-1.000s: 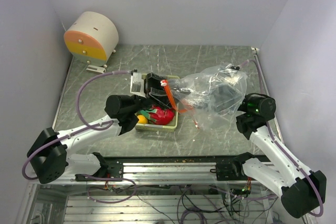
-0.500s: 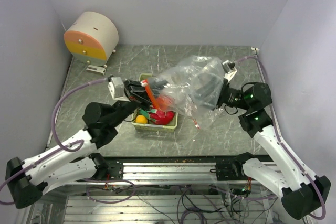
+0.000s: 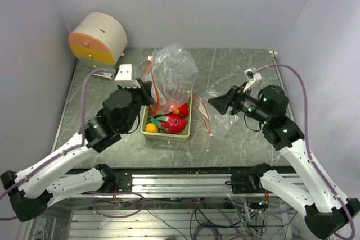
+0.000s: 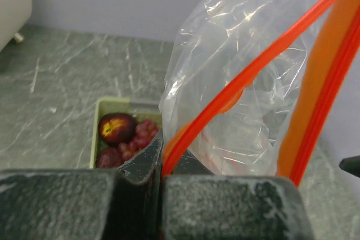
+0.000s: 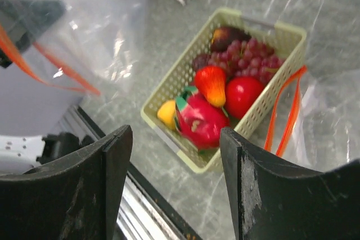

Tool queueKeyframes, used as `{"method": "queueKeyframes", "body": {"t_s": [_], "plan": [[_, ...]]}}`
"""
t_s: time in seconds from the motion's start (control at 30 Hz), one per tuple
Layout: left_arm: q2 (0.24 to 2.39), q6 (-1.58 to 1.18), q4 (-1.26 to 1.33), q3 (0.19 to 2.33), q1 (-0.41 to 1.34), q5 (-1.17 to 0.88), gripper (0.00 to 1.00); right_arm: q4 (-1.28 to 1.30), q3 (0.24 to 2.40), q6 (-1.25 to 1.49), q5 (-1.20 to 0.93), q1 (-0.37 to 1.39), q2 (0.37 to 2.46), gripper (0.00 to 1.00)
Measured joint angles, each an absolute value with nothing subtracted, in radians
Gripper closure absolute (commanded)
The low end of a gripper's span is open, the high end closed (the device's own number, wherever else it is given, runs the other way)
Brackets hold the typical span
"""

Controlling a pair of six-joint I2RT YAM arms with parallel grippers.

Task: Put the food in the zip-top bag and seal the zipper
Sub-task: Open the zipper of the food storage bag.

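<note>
My left gripper (image 3: 144, 90) (image 4: 162, 158) is shut on the orange zipper edge (image 4: 236, 88) of the clear zip-top bag (image 3: 173, 74) (image 4: 247, 99). It holds the bag up over the far end of the pale green tray (image 3: 188, 123) (image 5: 169, 85). The food lies in the tray: a dragon fruit (image 5: 202, 122) (image 3: 171, 122), a red apple (image 5: 242, 95), purple grapes (image 5: 247, 57) (image 4: 140, 136), a dark fruit (image 4: 116, 127) and a small orange (image 5: 167, 113). A second bag's orange zipper (image 3: 202, 113) (image 5: 287, 111) lies on the table right of the tray. My right gripper (image 3: 216, 102) (image 5: 175, 139) stands open and empty, right of the tray.
A cream and orange round device (image 3: 98, 39) sits at the back left corner. Loose clear plastic (image 3: 228, 89) lies on the table by the right gripper. A metal rail (image 3: 185, 181) runs along the near edge, and walls close in three sides.
The right gripper has let go of the bag and now stands open. The left gripper has shut on the zipper edge and carried the bag left over the tray.
</note>
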State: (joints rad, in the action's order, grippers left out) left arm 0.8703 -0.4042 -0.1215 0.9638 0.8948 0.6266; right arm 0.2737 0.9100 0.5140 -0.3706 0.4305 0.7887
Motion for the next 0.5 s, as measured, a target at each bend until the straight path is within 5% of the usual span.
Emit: {"method": "queueKeyframes", "body": {"t_s": [0.5], "plan": [[1.161, -0.458, -0.153, 0.973, 0.895, 0.642, 0.93, 0.166, 0.920, 0.472, -0.126, 0.860, 1.022, 0.37]]}}
